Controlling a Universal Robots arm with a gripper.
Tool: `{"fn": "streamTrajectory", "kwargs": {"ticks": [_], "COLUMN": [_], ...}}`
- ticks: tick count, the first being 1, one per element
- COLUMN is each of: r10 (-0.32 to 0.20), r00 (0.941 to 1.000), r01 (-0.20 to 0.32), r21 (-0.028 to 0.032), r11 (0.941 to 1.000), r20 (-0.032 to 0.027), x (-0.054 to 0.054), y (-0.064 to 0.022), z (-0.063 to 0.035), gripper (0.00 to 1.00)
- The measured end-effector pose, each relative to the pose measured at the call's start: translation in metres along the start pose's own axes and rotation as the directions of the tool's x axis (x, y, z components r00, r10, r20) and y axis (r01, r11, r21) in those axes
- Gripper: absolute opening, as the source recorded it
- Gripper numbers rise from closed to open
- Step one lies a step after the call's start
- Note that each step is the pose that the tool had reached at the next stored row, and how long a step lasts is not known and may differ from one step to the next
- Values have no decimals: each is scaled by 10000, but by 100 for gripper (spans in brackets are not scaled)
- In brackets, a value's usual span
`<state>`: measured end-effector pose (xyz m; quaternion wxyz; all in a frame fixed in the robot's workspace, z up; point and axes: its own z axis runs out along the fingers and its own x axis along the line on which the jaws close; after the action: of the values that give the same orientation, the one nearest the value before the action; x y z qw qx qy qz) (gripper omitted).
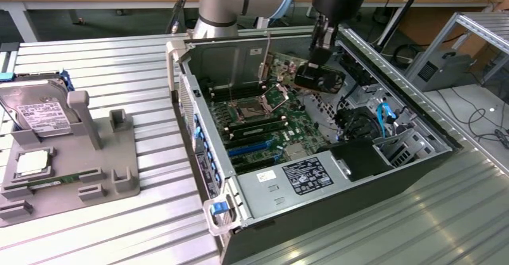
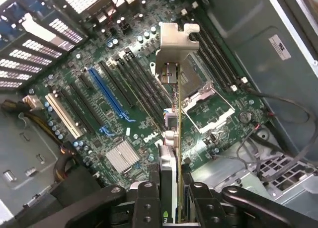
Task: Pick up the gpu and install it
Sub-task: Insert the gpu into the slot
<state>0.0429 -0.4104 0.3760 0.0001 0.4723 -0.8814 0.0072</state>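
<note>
- The gripper (image 2: 176, 200) is clamped on the graphics card (image 2: 170, 122). One black finger (image 2: 148, 194) presses on each flat side of the near end of the board.
- In the wrist view the graphics card is seen edge-on, running straight away from the fingers. Its silver bracket (image 2: 175, 44) is at the far end.
- Beyond the card lies the motherboard (image 2: 124, 114). The card hangs over the strip between the long memory slots and the open processor socket (image 2: 206, 101), and is not seated in any slot.
- A blue slot (image 2: 107, 91) and a small silver heatsink (image 2: 122, 156) lie off to one side of the card, well apart from it.
- In the exterior view the gripper (image 1: 319, 55) holds the graphics card (image 1: 325, 79) inside the open computer case (image 1: 413, 140), toward the far end, above the board.
- The power supply (image 1: 306, 175) sits at the near end of the case.
- On the exterior view's left, a grey holder (image 1: 95, 170) stands on the ribbed table (image 1: 119, 62), with a hard drive (image 1: 32, 107) propped in it.
- The arm (image 1: 230, 0) rises behind the case.
</note>
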Motion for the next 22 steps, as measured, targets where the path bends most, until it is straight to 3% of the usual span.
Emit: {"fn": "streamTrajectory", "kwargs": {"ticks": [2, 5, 9, 11, 13, 15, 18, 19, 22], "r10": [-722, -1939, -3278, -4327, -4860, -5241, -5857, -5986, -5986], "r00": [9974, 9810, 9448, 9015, 8740, 8516, 8105, 8011, 8010], "r01": [722, 1939, 3278, 4327, 4859, 5241, 5856, 5985, 5986], "r21": [6, 16, 30, 42, 49, 55, 64, 66, 66], "r11": [9974, 9810, 9448, 9015, 8740, 8516, 8105, 8011, 8011], "r20": [8, 22, 37, 47, 52, 55, 60, 61, 62], "x": [0, 0, 0, 0, 0, 0, 1, 1, 2], "y": [0, 0, 0, 0, 0, 1, 2, 2, 4], "z": [3, 9, 18, 28, 32, 35, 40, 41, 41], "gripper": [27, 27, 27, 27, 27, 27, 27, 27, 27]}}
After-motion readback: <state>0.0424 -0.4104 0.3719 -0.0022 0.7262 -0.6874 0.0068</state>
